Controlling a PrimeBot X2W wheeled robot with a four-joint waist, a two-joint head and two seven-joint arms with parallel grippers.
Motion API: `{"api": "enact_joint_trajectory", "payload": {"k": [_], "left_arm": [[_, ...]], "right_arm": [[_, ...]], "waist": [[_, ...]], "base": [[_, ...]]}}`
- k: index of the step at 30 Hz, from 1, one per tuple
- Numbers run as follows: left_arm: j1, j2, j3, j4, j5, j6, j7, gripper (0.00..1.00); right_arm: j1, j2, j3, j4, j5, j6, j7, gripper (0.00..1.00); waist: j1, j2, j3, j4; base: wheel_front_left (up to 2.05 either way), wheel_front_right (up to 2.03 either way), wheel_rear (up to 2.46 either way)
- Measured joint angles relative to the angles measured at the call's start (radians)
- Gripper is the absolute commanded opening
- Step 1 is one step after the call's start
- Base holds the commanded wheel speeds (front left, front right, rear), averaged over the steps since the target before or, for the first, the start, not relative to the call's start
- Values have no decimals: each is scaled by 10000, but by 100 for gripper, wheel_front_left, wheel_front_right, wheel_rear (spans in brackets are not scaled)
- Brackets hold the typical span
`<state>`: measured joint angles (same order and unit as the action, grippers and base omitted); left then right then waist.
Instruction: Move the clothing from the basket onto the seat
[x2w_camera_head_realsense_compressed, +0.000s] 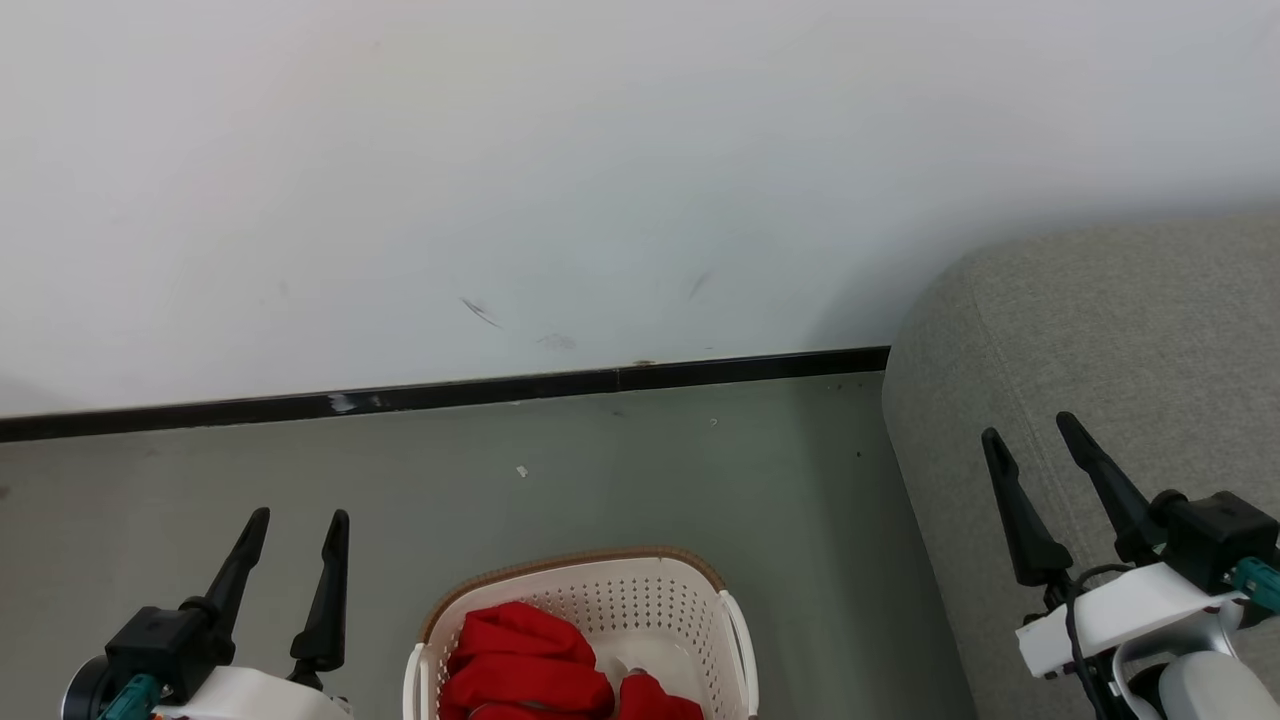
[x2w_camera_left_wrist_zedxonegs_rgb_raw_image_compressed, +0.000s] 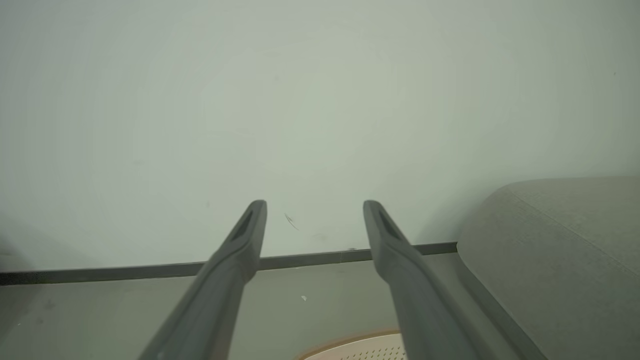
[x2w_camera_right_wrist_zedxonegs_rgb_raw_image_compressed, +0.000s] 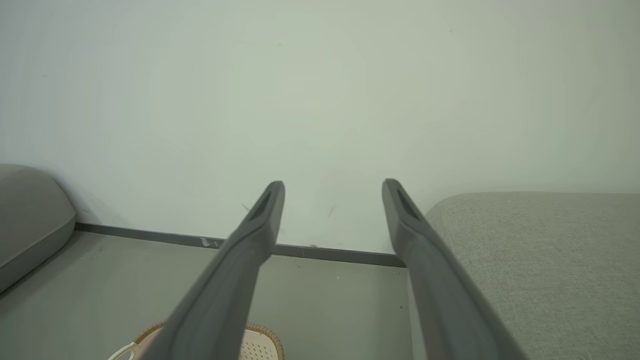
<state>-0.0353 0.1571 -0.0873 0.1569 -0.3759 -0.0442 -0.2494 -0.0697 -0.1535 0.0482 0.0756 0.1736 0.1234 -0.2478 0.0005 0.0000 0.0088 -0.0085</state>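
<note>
Red clothing (x2w_camera_head_realsense_compressed: 525, 665) bunched in basket (x2w_camera_head_realsense_compressed: 640, 600); long axis unclear.

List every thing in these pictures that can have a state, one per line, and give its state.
left pincer, open, holding nothing
right pincer, open, holding nothing
basket, upright on the floor, clothing inside
clothing, red, crumpled in the basket, touched by neither pincer
seat, to the right of the basket, no clothing on the part that shows
</note>
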Motion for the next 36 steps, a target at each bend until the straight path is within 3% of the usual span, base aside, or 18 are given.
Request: {"api": "enact_joint_trajectory", "payload": {"k": [25,36], "left_arm": [[-236,-263,309,184,0,-290,0,100],[-479,-173,-232,947,100,-479,17,100]], "right_arm": [[21,199,167,-236,134,0,0,100],[30,253,165,-541,366,0,0,100]], "waist": [[-2,0,336,-122],[-2,0,807,-238]], "base": [[0,0,0],[0,0,0]]}}
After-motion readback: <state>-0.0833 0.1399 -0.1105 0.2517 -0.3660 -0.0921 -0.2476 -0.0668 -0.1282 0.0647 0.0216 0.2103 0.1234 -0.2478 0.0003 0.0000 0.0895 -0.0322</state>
